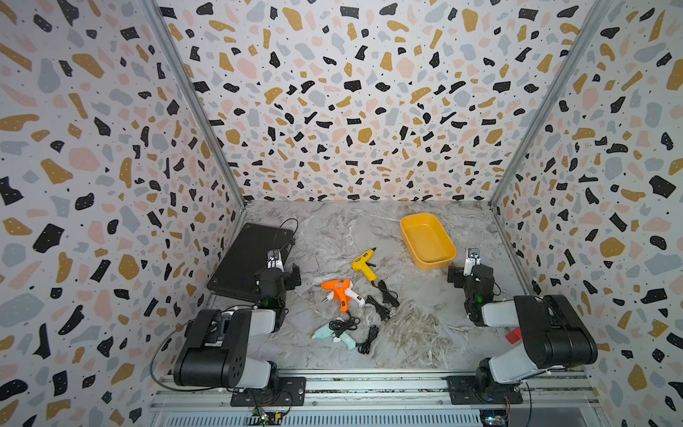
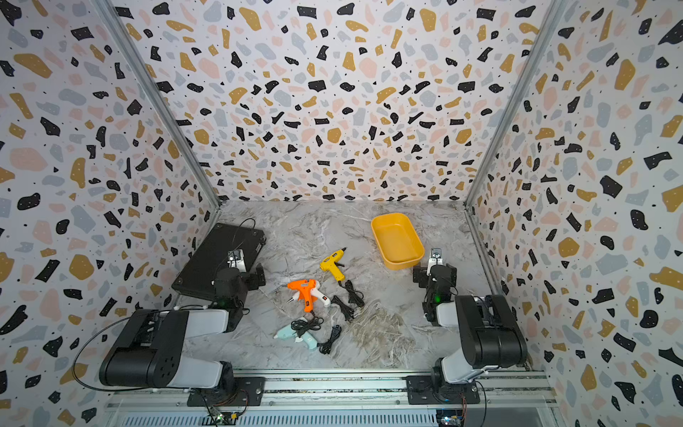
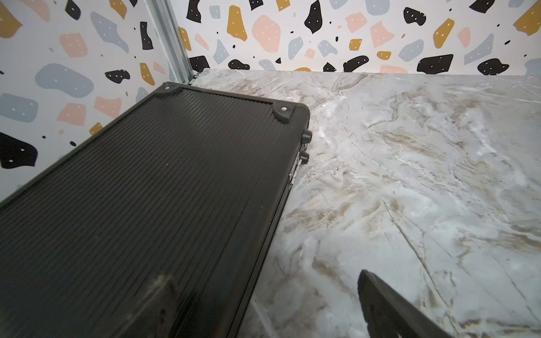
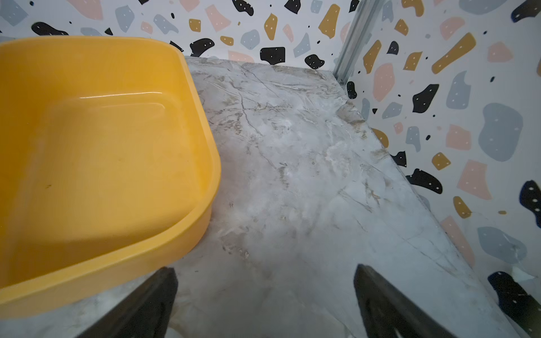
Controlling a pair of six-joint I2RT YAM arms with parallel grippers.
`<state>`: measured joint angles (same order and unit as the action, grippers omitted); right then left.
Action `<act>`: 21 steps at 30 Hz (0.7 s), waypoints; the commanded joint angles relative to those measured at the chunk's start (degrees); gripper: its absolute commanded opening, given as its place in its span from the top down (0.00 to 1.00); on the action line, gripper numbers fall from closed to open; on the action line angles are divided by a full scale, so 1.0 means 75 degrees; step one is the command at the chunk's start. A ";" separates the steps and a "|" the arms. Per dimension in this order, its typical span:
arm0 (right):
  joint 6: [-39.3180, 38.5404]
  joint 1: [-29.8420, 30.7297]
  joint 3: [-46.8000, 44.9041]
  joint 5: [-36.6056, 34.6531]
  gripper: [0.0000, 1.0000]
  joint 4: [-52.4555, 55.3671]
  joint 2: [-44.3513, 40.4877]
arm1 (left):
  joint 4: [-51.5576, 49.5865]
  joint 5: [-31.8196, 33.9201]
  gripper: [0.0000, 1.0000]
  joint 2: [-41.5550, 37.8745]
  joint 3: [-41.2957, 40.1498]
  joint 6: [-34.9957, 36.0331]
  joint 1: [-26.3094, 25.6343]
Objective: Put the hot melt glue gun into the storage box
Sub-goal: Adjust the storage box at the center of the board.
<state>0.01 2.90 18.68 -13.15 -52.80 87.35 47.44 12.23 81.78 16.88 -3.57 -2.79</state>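
Note:
Four hot melt glue guns lie mid-table in both top views, their black cords trailing: a yellow one [image 1: 364, 263] [image 2: 332, 264], an orange one lying over a white one [image 1: 338, 292] and a pale blue one [image 1: 332, 334] nearest the front. The storage box [image 1: 427, 240] [image 4: 102, 161], a mustard-yellow tub, stands empty at the back right. My right gripper [image 1: 472, 258] [image 4: 266, 281] is open just beside the tub's near corner, holding nothing. My left gripper [image 1: 275, 258] [image 3: 263, 292] is open at the edge of the black case, well left of the guns.
A large flat black case [image 1: 247, 258] [image 3: 146, 204] lies along the left wall. Patterned walls close in the table on three sides. A small red object [image 1: 513, 335] sits by the right arm. Bare marble [image 1: 425, 325] lies between the guns and the right arm.

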 commanded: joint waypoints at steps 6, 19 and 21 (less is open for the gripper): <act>0.0054 -0.0008 -0.0029 -0.0075 0.01 -0.0093 -0.0116 | 0.0132 -0.0113 0.00 -0.0058 0.0175 0.0134 0.0032; 0.0057 -0.0003 -0.0002 -0.0074 0.01 -0.0065 -0.0094 | 0.0114 -0.0109 0.00 -0.0051 0.0197 0.0127 0.0035; 0.0010 0.0032 0.0034 -0.0128 0.01 0.0056 -0.0114 | 0.0084 -0.0095 0.00 -0.0041 0.0211 0.0134 0.0032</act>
<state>0.01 2.90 18.65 -13.19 -52.71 87.37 47.42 12.21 81.78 16.88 -3.57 -2.79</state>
